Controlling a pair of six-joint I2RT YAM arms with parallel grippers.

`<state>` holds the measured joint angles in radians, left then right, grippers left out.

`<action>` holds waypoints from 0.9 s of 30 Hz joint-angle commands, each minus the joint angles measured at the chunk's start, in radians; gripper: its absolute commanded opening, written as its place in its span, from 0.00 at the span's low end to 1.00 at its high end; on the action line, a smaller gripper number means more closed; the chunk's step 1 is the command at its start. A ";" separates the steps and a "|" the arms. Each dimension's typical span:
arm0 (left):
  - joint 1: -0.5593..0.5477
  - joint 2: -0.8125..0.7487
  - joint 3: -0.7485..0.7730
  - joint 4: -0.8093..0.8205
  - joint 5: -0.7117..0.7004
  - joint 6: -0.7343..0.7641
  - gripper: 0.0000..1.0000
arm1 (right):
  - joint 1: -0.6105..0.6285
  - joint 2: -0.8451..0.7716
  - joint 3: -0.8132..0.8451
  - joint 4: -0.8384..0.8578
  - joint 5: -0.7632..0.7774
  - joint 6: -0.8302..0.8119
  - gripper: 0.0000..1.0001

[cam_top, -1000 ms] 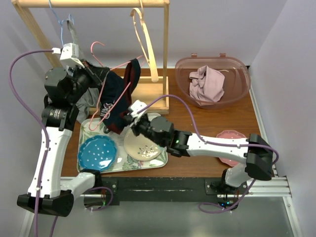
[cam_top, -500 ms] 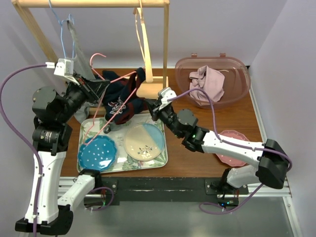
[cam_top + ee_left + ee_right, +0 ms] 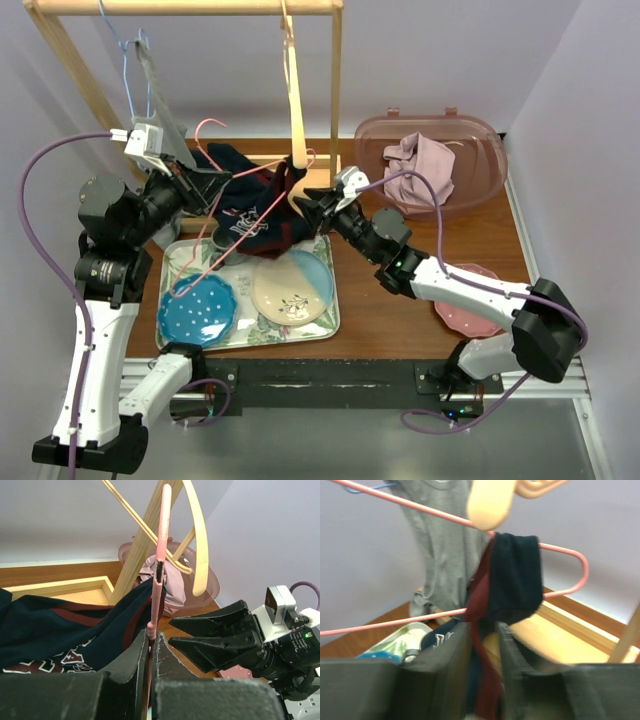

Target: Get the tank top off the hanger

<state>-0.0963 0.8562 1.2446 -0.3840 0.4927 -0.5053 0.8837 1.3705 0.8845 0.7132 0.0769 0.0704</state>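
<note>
The navy tank top [image 3: 250, 205] with maroon trim hangs on a pink wire hanger [image 3: 161, 540] over the tray's far edge. My left gripper [image 3: 215, 185] is shut on the hanger's wire, as the left wrist view [image 3: 152, 640] shows. One strap is still looped over the hanger's end [image 3: 515, 575]. My right gripper [image 3: 318, 200] is open just right of the garment. Its fingers stand either side of the hanging maroon strap [image 3: 482, 630] without clamping it. It also shows in the left wrist view [image 3: 215, 635].
A wooden rack [image 3: 335, 100] stands behind, with a cream hanger [image 3: 297, 100] and a grey garment [image 3: 150, 75] on it. A tray [image 3: 335, 320] holds a blue plate [image 3: 197, 307] and a cream plate [image 3: 290, 285]. A pink bin [image 3: 475, 190] with cloth sits at the back right, with a pink plate [image 3: 470, 310] in front of it.
My right gripper has risen from the tray and swung back right to the strap end of the hanger. My left gripper has drawn the hanger slightly nearer, carrying the tank top with it.
</note>
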 commanded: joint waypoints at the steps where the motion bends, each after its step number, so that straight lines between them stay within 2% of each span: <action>1: 0.004 -0.011 -0.004 0.047 0.035 -0.024 0.00 | 0.003 0.005 -0.065 0.161 -0.104 0.014 0.52; 2: 0.004 -0.008 0.003 0.045 0.033 -0.022 0.00 | 0.003 0.015 -0.073 0.173 -0.108 0.012 0.64; 4: 0.004 -0.006 0.010 0.039 0.035 -0.021 0.00 | 0.003 0.024 -0.085 0.187 -0.112 0.008 0.77; 10: 0.004 -0.005 0.033 0.028 0.044 -0.025 0.00 | 0.003 0.076 -0.173 0.350 -0.065 0.014 0.91; 16: 0.004 -0.013 0.039 0.024 0.061 -0.042 0.00 | 0.001 0.218 -0.179 0.503 -0.075 0.037 0.94; 19: 0.003 -0.020 0.039 0.014 0.061 -0.044 0.00 | 0.001 0.297 -0.133 0.535 -0.135 0.052 0.94; 24: 0.004 -0.028 0.039 -0.010 0.070 -0.035 0.00 | 0.003 0.375 -0.058 0.557 -0.111 0.057 0.90; 25: 0.003 -0.031 0.038 -0.016 0.072 -0.035 0.00 | 0.003 0.387 -0.047 0.552 -0.103 0.060 0.85; 27: 0.004 -0.036 0.036 -0.030 0.086 -0.036 0.00 | 0.003 0.397 -0.013 0.533 -0.092 0.066 0.80</action>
<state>-0.0963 0.8436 1.2415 -0.4145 0.5270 -0.5152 0.8852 1.7683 0.7876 1.1507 -0.0441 0.1204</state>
